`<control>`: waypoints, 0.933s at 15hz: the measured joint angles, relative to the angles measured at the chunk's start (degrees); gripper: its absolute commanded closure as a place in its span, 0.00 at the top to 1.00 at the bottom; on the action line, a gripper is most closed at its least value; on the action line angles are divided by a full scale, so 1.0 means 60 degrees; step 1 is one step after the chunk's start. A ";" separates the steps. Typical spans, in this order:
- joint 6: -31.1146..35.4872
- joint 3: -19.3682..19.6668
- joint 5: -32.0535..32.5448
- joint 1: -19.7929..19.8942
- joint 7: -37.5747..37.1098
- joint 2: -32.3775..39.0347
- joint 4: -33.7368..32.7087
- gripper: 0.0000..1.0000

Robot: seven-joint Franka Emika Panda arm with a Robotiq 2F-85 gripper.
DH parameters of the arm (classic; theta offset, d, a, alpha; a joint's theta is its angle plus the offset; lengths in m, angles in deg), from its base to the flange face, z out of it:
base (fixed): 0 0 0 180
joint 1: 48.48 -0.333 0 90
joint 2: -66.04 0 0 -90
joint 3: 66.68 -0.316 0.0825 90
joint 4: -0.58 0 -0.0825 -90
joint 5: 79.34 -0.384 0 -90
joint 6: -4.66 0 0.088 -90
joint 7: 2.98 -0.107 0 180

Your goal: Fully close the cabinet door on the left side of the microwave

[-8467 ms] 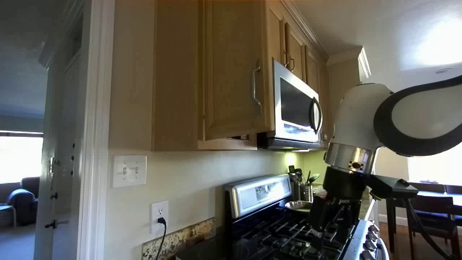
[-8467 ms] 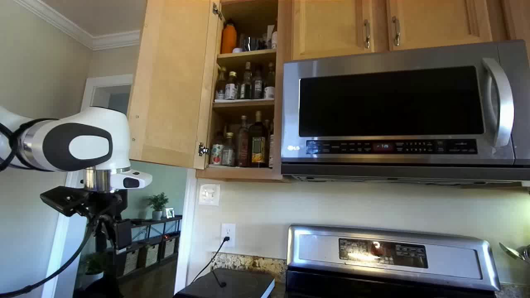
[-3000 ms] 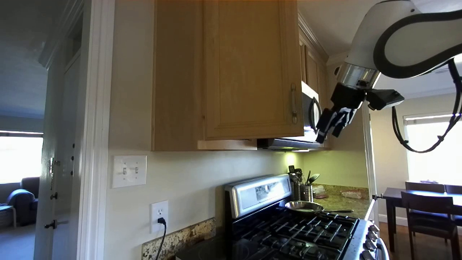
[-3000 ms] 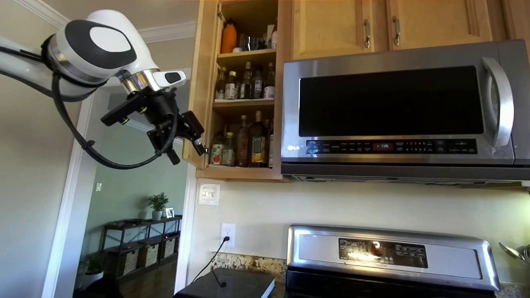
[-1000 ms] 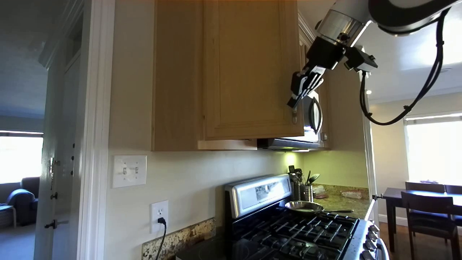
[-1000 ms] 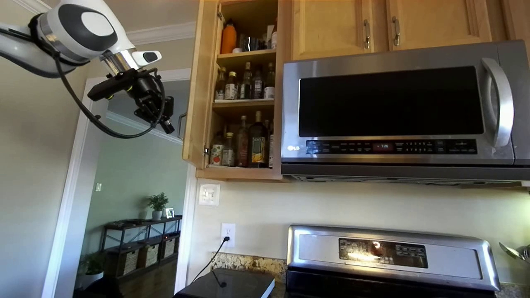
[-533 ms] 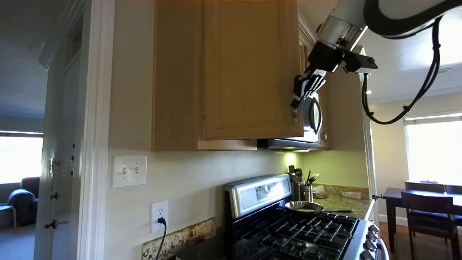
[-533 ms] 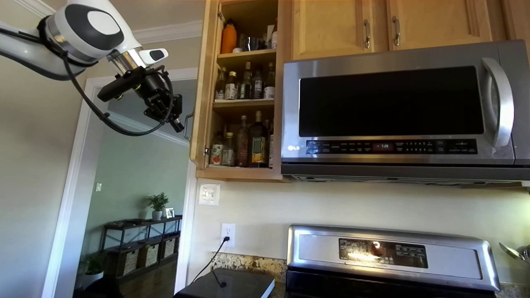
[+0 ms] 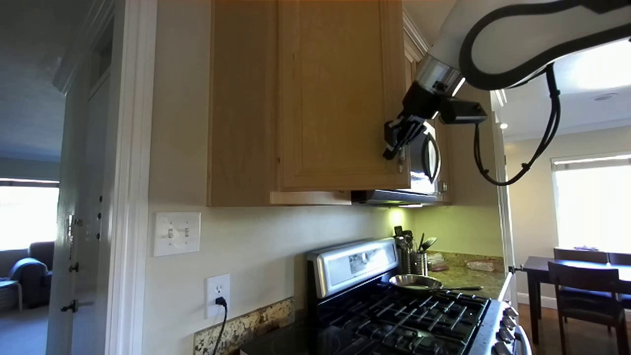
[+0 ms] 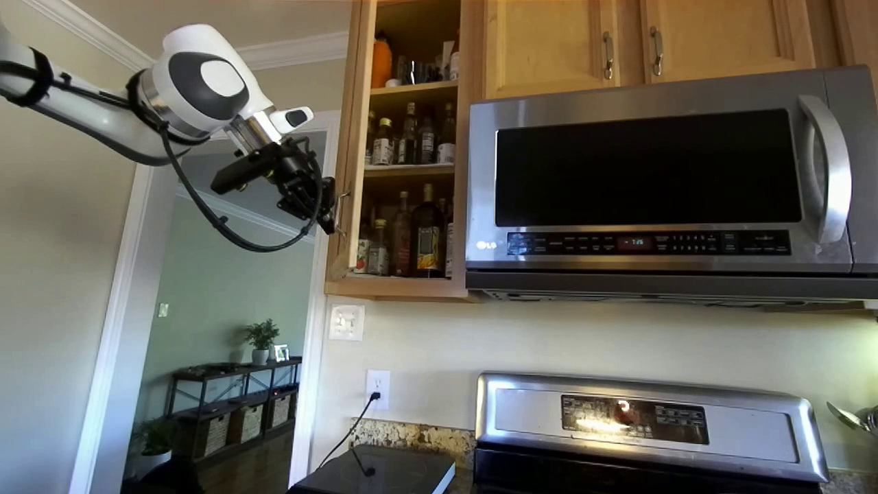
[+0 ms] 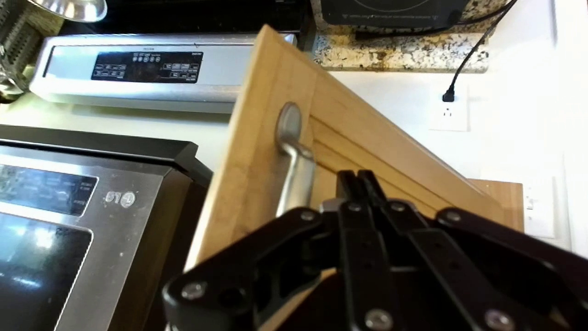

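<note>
Cabinet door (image 9: 340, 98) sits left of the microwave (image 10: 648, 171), ajar; cabinet (image 10: 401, 288) between them shows its bottles (image 10: 409, 137). Step in hand, my read: push phase of the close. My jaws are pinched together, nothing between, up at the door's outer face. Bar handle (image 11: 301, 181) is just beside them, on the microwave side.

Next, I'd say: press the outer face inward and follow the hinge arc so the free edge swings toward the microwave, until the door sits flush. Pressing near the free edge should need least force. Likely trouble: jaws sliding along the panel or snagging the handle as the angle changes.

Unclear: no telling whether I'm touching the panel or just short of it. Door top is cut off in both exterior views, above the microwave's top. My jaws mask part of the handle in an exterior view, and its near end in the wrist view.
</note>
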 measured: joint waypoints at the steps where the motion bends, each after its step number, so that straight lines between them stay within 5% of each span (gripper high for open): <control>1: 0.0224 0.0000 0.0006 0.0047 -0.0072 0.0241 -0.0026 0.06; 14: 0.1013 -0.0012 0.1324 0.0462 -0.1205 0.3715 -0.2310 0.06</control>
